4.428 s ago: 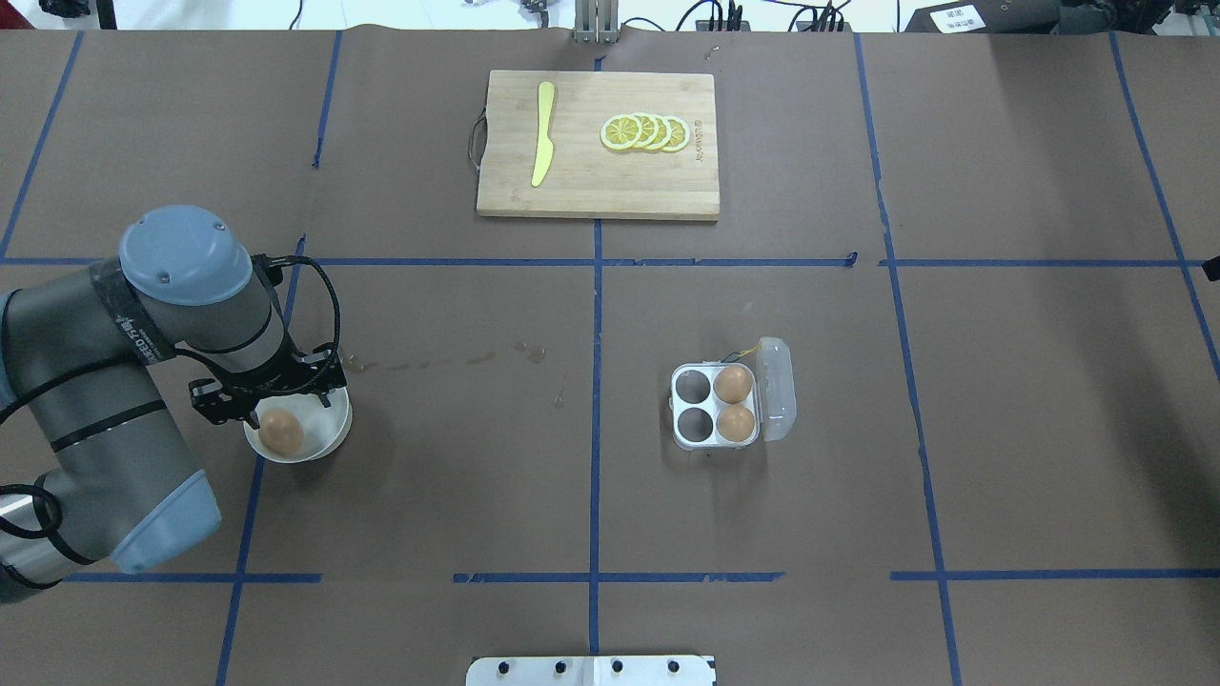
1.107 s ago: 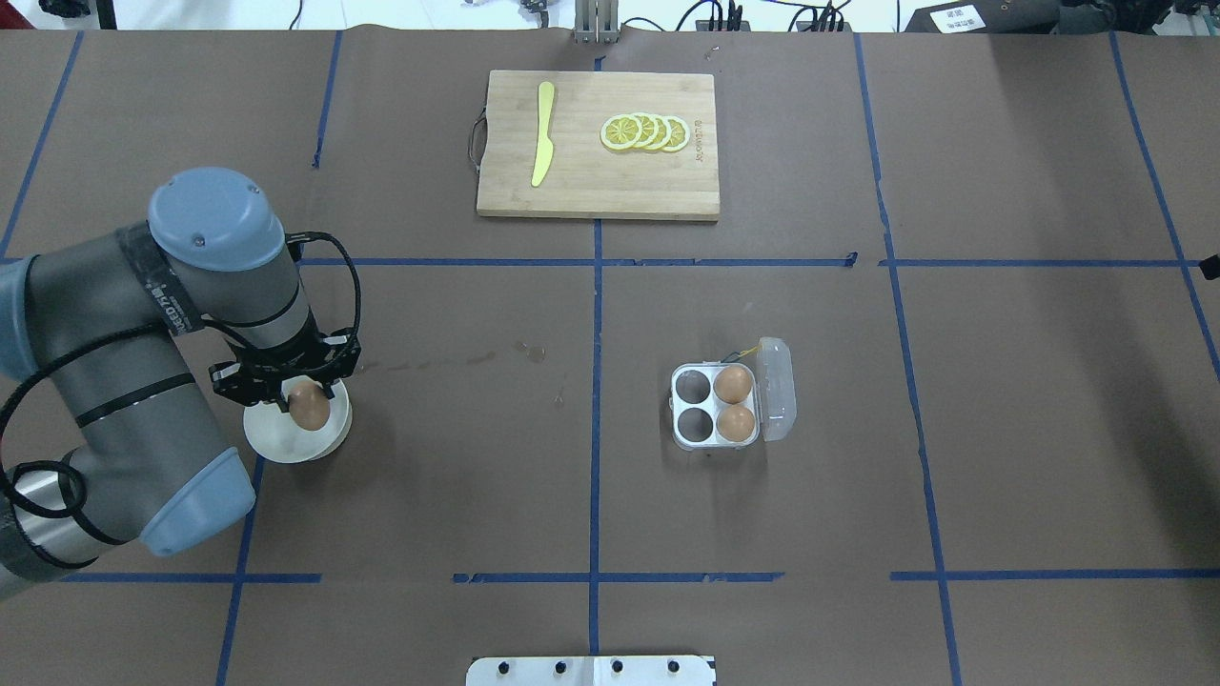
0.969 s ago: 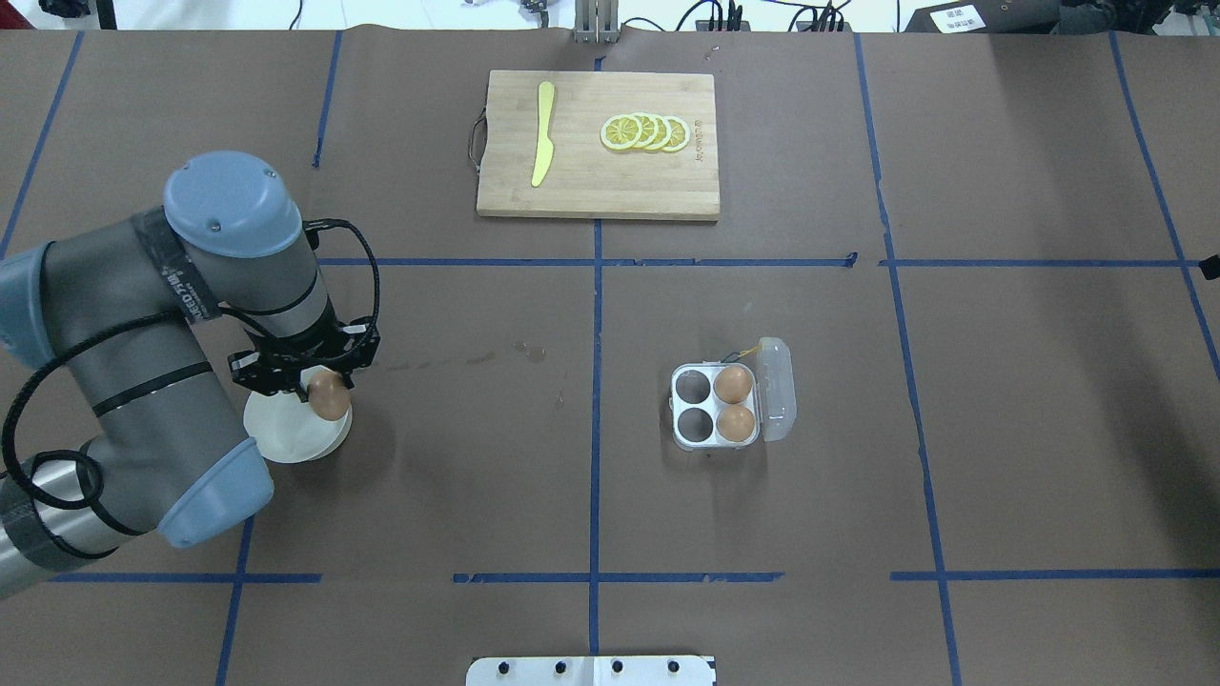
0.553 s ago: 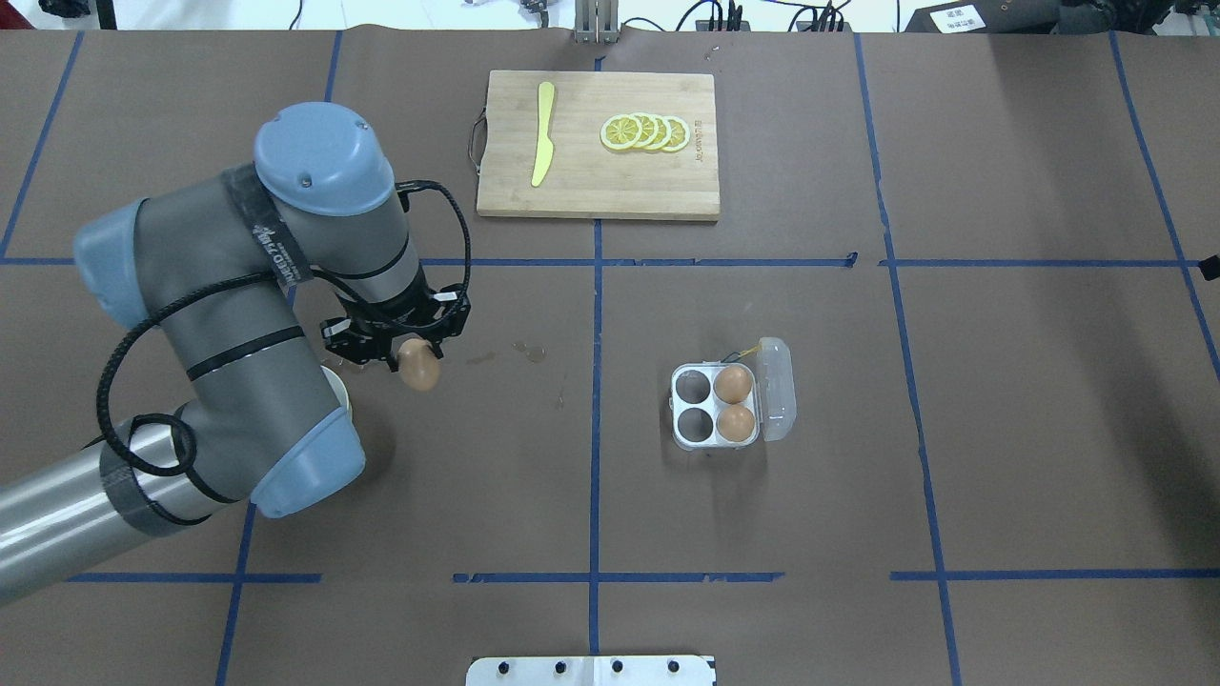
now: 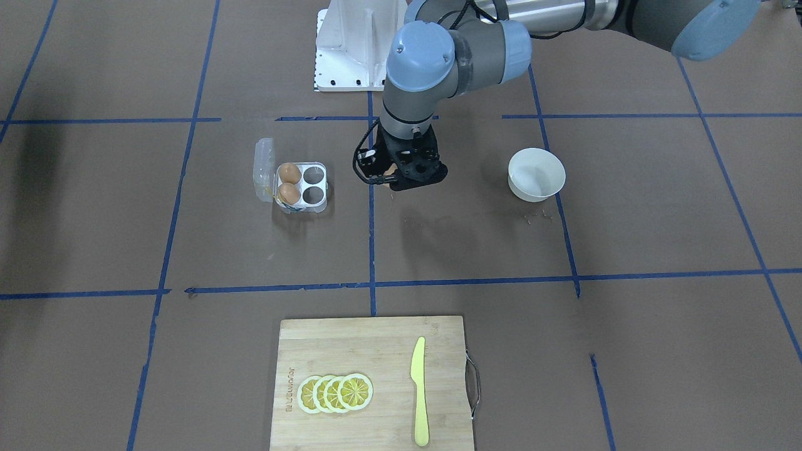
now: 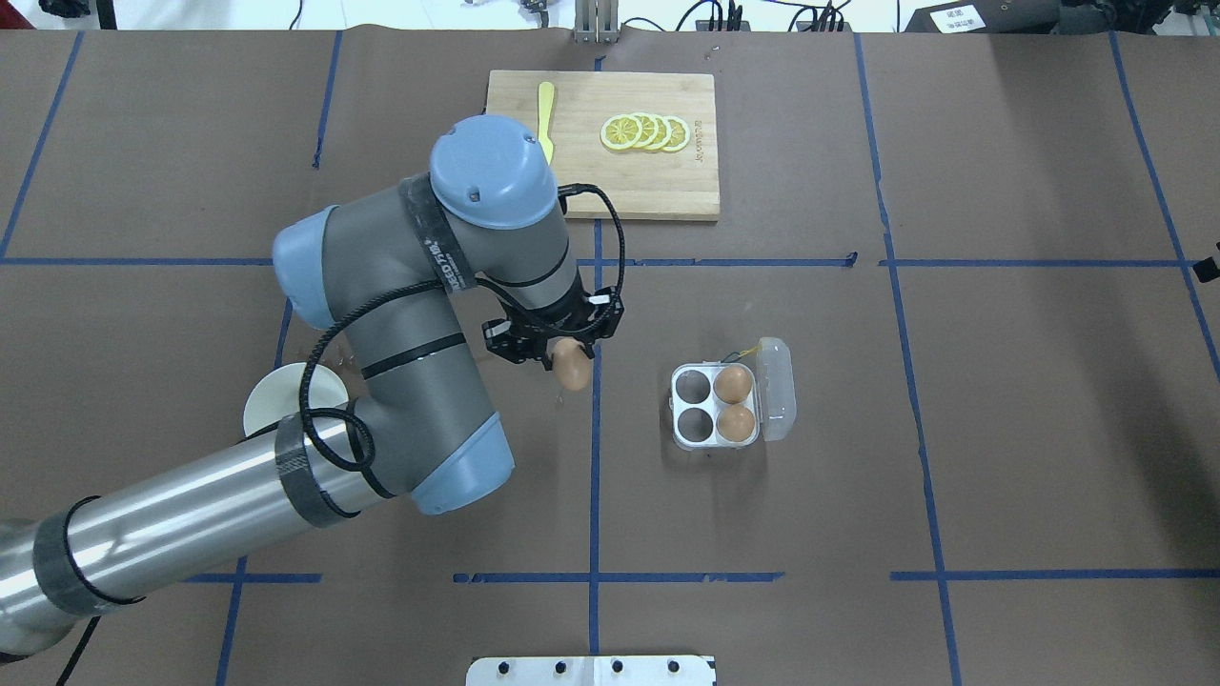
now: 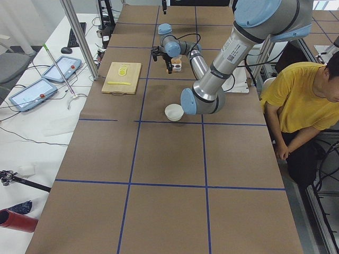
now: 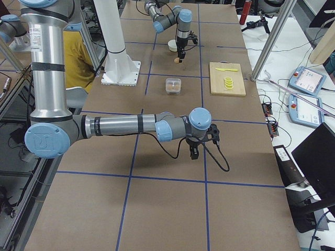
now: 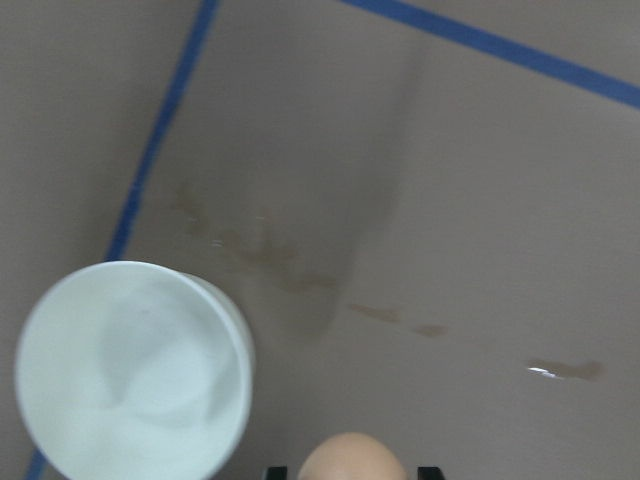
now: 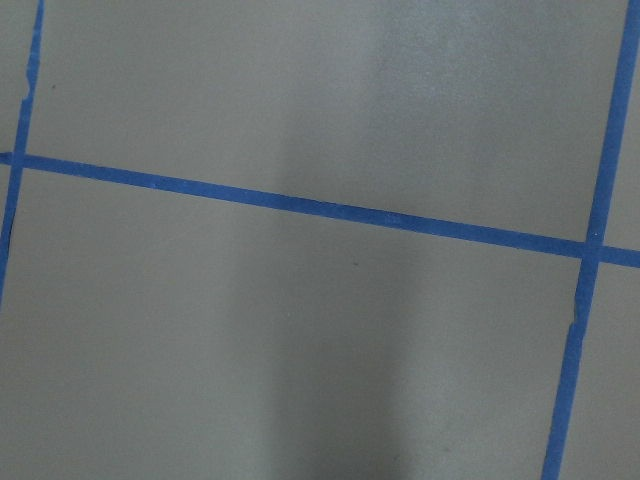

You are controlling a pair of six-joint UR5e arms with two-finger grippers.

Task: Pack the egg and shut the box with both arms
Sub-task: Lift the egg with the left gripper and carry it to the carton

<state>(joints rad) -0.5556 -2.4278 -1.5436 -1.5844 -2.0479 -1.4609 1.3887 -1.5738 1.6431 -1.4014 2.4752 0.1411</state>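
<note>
Overhead exterior view, stock as it is standing. Item one: left pincer (image 6: pixel 562 358), gripping the egg (image 6: pixel 573 368) and holding it clear of the bench (image 6: pixel 1001 429) above the middle blue tape line, between the white bowl (image 6: pixel 282 408) and the box (image 6: pixel 714 406), near the box but not yet over it. Item two: the box, sitting open with its clear lid (image 6: pixel 777 389) lying back on the side away from the held egg; the two cups beside the lid are holding the packed eggs (image 6: pixel 732 384), while the two cups on the side facing the pincer are standing empty. Item three: the bowl, showing empty in the front-facing and left wrist views. Item four: right pincer (image 8: pixel 192 152), hanging low over bare bench well apart from the box and appearing in the exterior right and left views, standing wide open; its wrist camera is showing only paper and tape. Item five: cutting board (image 6: pixel 591 181) with lemon slices (image 6: pixel 645 132) and yellow knife (image 6: pixel 545 95), lying at the far edge. Progress, as a judgement: the pick-up is looking done and the transfer about midway; reaching the box, lowering the egg into an empty cup, releasing it, then folding the lid over and pressing it shut with both arms are all remaining
</note>
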